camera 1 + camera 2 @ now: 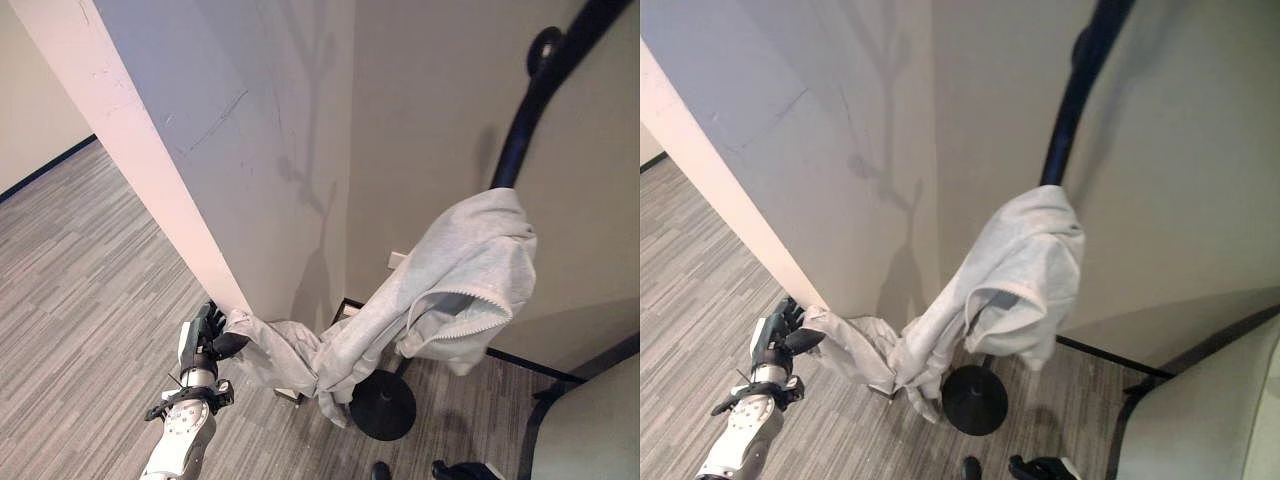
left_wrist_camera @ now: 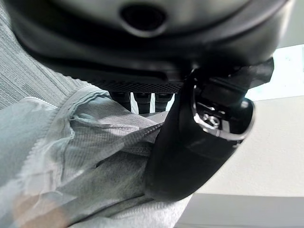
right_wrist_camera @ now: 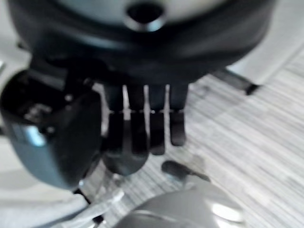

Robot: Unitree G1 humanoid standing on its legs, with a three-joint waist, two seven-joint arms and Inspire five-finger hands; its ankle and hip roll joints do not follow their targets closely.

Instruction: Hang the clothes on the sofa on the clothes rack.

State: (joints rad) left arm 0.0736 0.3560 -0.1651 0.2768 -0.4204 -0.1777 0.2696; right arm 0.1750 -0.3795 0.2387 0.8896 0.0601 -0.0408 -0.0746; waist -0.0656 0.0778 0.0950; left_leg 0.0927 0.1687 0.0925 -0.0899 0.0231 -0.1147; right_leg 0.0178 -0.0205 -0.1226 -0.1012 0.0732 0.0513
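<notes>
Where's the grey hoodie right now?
The grey hoodie is draped on the black clothes rack by the wall, its trailing end stretched left into the left robot hand.

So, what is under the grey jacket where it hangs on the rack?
Under the grey jacket stands the clothes rack's round black base on the floor. The hook holding it is covered. The left robot hand grips its lower end.
</notes>
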